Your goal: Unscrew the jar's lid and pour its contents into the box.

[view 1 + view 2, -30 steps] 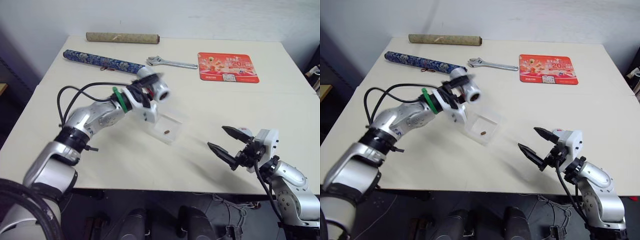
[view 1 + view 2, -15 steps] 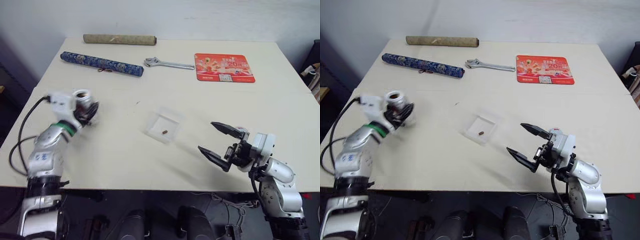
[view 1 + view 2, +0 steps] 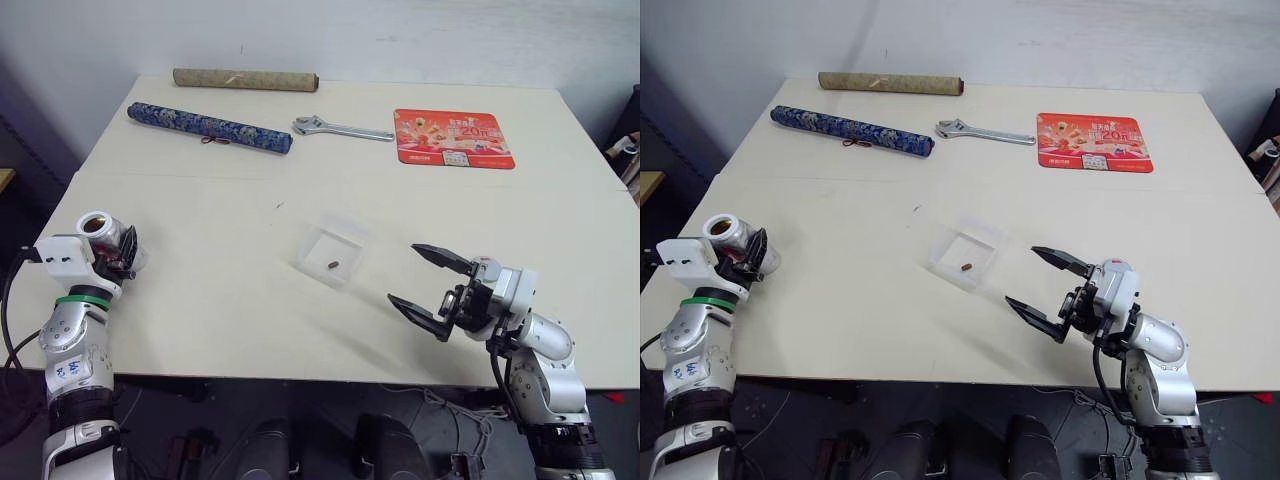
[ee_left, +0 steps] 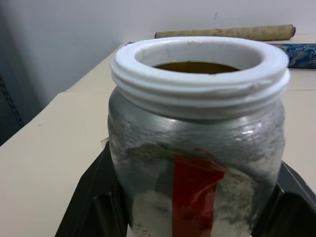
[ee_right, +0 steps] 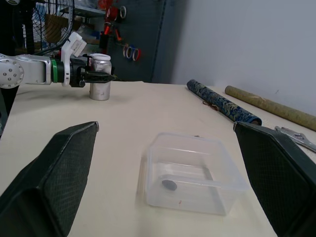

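Swung from above the box out to the counter's left edge, the left claw (image 3: pixel 118 252) grips the small silver red-labelled jar (image 3: pixel 98 228), upright and lidless. Right claw (image 3: pixel 432 288) gapes wide, empty, beside the clear shallow plastic box (image 3: pixel 333 250) holding the dark piece (image 3: pixel 332 264). Lid on the table, partly hidden behind the right claw.
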